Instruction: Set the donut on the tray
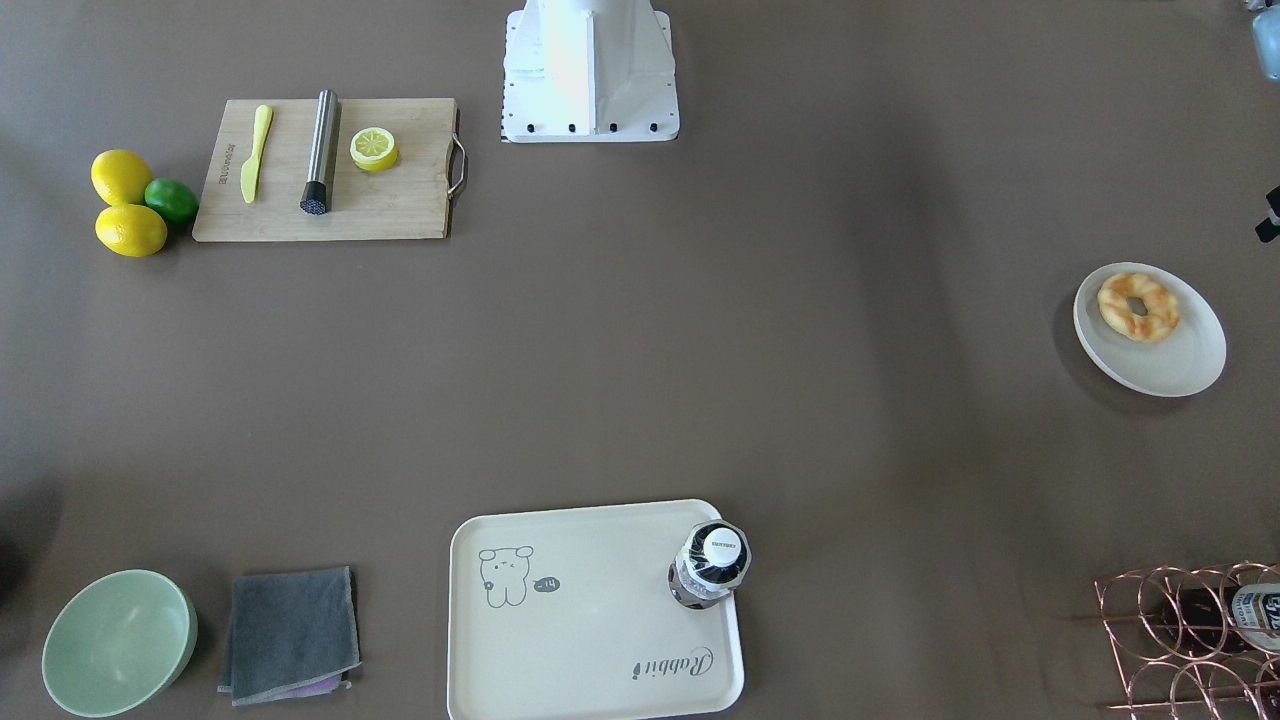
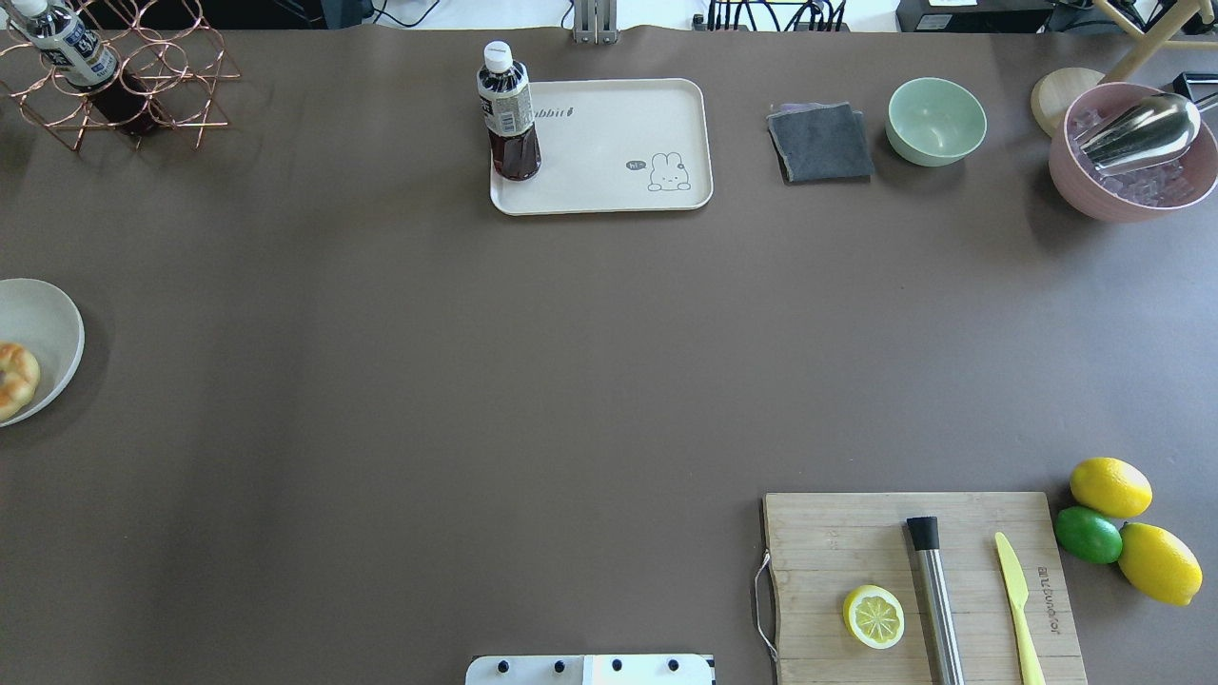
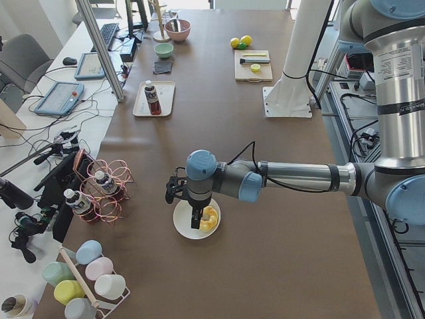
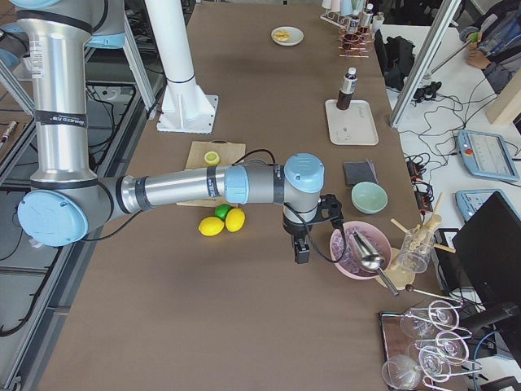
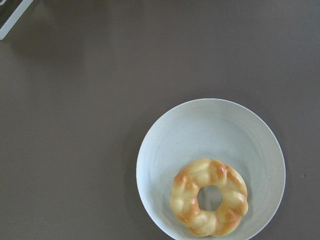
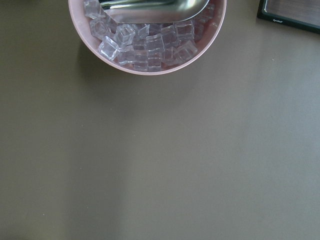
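Observation:
The donut (image 1: 1138, 306) lies on a round off-white plate (image 1: 1185, 362) at the table's left end; it also shows in the left wrist view (image 5: 209, 197). The cream rabbit tray (image 1: 600, 620) sits at the far middle edge, with a dark drink bottle (image 1: 710, 565) standing on one corner. My left gripper (image 3: 194, 222) hangs well above the plate, beside the donut; I cannot tell if it is open or shut. My right gripper (image 4: 301, 251) hangs over the table near the pink ice bowl (image 4: 358, 248); I cannot tell its state either.
A cutting board (image 2: 913, 580) holds a lemon half, a metal muddler and a yellow knife, with lemons and a lime (image 2: 1090, 533) beside it. A green bowl (image 2: 936, 119) and grey cloth (image 2: 820, 143) lie right of the tray. A copper bottle rack (image 2: 114, 76) stands far left.

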`<action>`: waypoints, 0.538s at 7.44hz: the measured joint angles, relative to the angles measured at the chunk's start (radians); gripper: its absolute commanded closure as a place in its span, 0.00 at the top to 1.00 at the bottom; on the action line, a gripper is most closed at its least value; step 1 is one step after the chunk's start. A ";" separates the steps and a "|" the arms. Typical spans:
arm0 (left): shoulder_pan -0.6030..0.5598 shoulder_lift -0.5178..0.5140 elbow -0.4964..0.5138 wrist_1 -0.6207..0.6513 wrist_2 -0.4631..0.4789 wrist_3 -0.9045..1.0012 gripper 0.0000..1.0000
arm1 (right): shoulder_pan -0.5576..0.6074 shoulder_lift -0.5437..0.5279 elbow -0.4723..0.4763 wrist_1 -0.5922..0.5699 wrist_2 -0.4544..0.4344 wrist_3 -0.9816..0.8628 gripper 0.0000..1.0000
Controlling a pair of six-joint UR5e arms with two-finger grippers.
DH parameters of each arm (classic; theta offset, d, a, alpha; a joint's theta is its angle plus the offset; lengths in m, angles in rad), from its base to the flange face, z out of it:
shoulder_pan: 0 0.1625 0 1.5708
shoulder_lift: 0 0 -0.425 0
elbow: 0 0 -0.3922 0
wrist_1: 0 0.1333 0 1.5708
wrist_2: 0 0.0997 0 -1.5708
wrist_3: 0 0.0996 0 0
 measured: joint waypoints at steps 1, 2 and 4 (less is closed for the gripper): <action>0.000 0.000 0.002 0.000 0.002 0.000 0.98 | 0.000 0.000 0.001 0.000 0.001 0.000 1.00; 0.000 0.000 0.000 0.000 0.003 -0.003 0.98 | 0.000 0.000 0.004 0.000 0.001 0.000 1.00; 0.001 -0.001 -0.010 0.000 0.008 -0.007 0.97 | 0.000 -0.001 0.007 0.000 0.002 0.000 1.00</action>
